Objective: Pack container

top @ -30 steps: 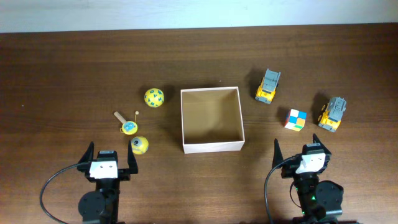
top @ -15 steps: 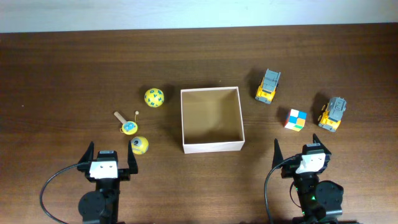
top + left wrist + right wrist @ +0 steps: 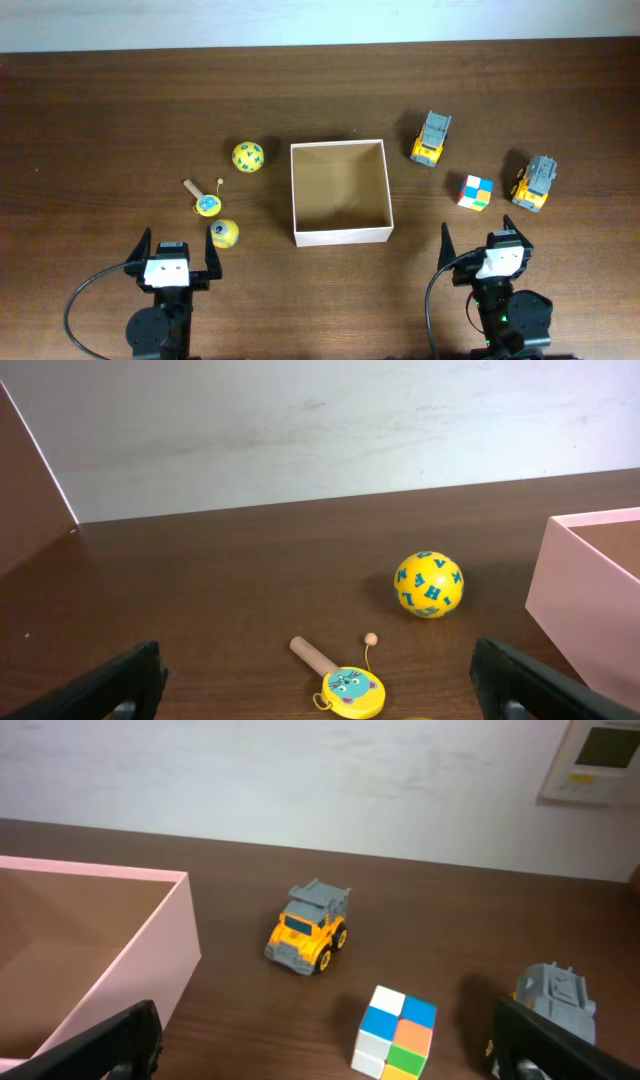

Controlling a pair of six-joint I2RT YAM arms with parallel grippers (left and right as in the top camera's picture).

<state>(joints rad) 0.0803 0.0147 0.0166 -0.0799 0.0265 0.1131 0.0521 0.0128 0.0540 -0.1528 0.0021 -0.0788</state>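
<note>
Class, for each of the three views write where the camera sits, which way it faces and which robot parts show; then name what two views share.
Overhead: above the table, looking straight down; left gripper and right gripper, both open, show at the bottom edge.
Left wrist: low on the left arm, facing the far wall; its fingers frame the bottom corners.
Right wrist: low on the right arm, facing the same wall; its fingers likewise.
Shared: both wrist views catch a wall of the container; overhead shows it whole.
</note>
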